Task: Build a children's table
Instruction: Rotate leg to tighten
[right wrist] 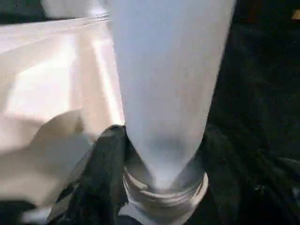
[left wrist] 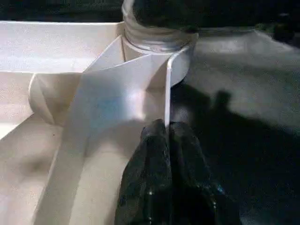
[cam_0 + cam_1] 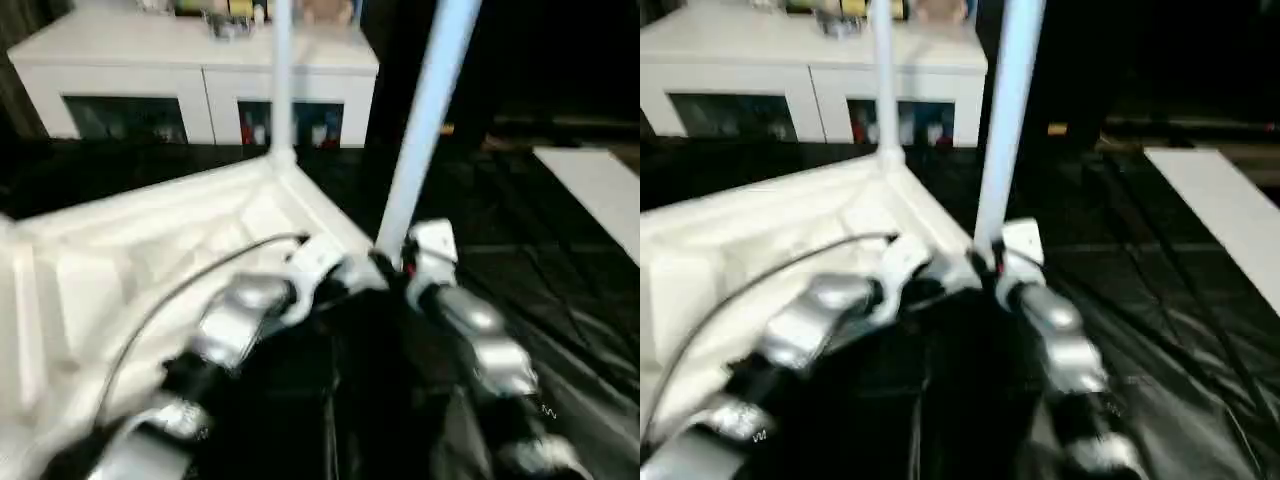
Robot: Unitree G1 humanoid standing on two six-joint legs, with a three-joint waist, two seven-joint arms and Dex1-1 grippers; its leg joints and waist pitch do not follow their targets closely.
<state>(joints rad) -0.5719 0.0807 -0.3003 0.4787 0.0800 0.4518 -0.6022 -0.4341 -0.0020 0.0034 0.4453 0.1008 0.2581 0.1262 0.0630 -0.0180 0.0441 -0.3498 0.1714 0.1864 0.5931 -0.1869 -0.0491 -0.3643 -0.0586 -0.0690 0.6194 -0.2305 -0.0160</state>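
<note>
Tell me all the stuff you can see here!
tabletop: one, white, upside down on the dark floor, ribs showing
legs: two, white; far leg upright in the far corner socket, near leg rising at the near corner
cabinet: one, white with dark glass doors, at the back, small things on top
board: one, white, flat on the floor at the right
floor cover: one, black, under everything
cable: one, dark, over the left arm
left claw: black, shut, at the tabletop's thin rim
right claw: black, around the near leg's base
</note>
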